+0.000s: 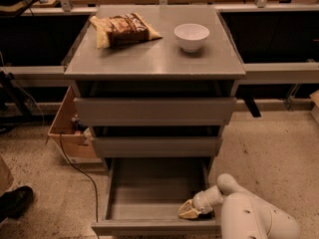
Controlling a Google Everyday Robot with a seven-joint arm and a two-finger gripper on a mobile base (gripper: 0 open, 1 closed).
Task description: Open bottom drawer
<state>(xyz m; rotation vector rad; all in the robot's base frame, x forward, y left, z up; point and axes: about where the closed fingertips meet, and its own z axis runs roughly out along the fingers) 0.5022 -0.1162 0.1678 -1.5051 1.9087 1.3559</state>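
Tan gripper [191, 210] sits inside the bottom drawer [149, 227], low in the tray's front right corner, close behind the front panel. It is closed. The drawer stands well out beneath the two upper drawer fronts. To finish the pull well, draw straight along the runners, keeping level, with no side load on the right wall. The white arm [249, 218] reaches in from the lower right, its wrist angled down and leftward.
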